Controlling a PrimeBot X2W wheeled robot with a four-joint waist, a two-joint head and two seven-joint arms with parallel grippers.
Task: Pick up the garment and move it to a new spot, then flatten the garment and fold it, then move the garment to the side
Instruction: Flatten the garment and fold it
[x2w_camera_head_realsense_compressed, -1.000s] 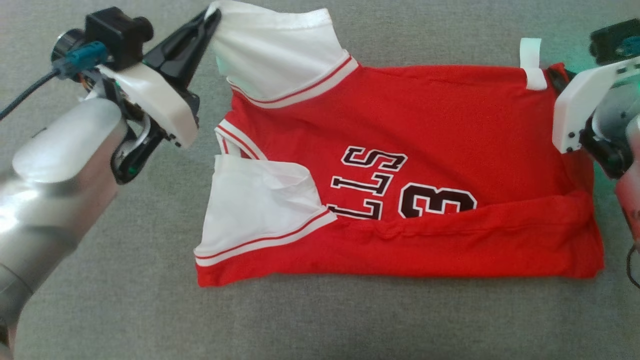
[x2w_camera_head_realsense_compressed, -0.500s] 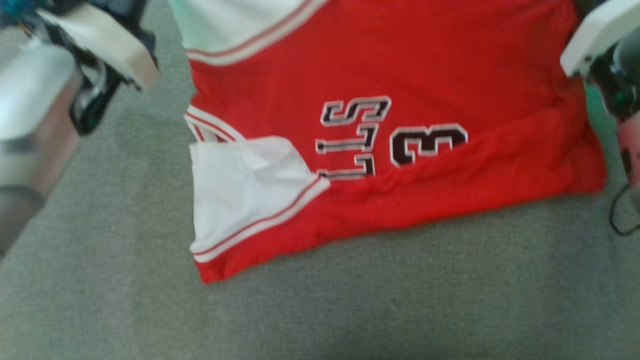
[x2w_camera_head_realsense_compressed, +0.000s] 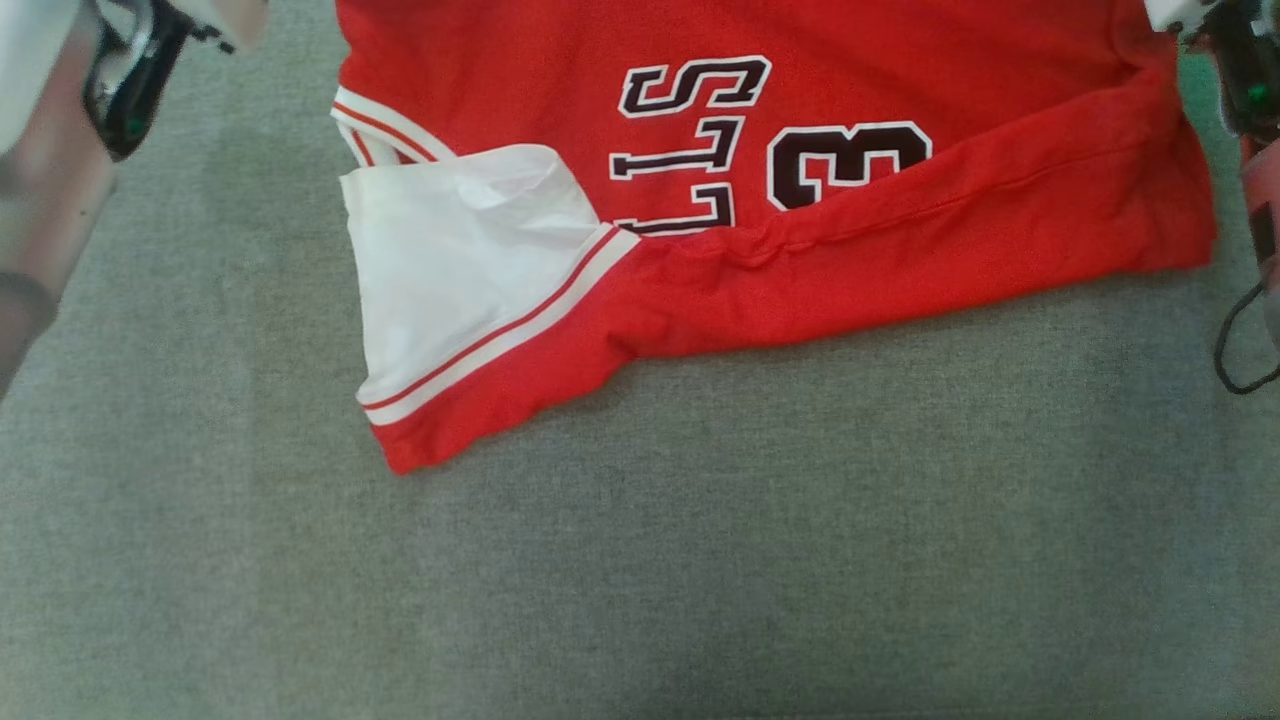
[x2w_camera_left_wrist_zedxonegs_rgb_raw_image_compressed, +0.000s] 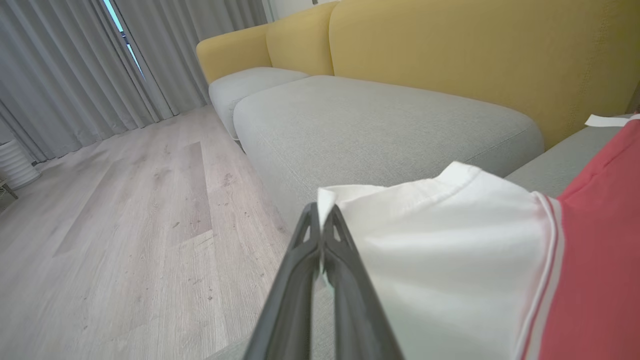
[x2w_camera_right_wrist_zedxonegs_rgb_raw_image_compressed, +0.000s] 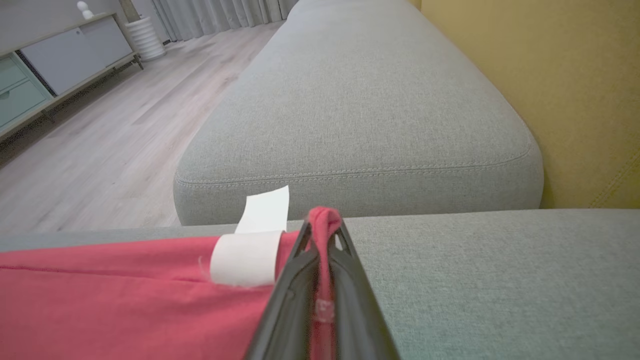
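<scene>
The limp, light red-and-white fabric jersey (x2w_camera_head_realsense_compressed: 900, 250) sprawls on the grey sofa cushion (x2w_camera_head_realsense_compressed: 700, 560), best held at corners: left pincer (x2w_camera_left_wrist_zedxonegs_rgb_raw_image_compressed: 321, 220) pinches its white sleeve (x2w_camera_left_wrist_zedxonegs_rgb_raw_image_compressed: 440, 250), right pincer (x2w_camera_right_wrist_zedxonegs_rgb_raw_image_compressed: 322, 227) its red hem (x2w_camera_right_wrist_zedxonegs_rgb_raw_image_compressed: 325, 216).

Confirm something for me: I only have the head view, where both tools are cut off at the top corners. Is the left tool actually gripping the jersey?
Observer: Yes. The left wrist view shows the left tool shut on the edge of the white sleeve of the jersey.
Operator: And the right tool?
Observer: The right tool is shut too, on a bunch of the red fabric right beside a white label.
Operator: What lies beyond the cushion?
Observer: A yellow sofa back rises behind it.
</scene>
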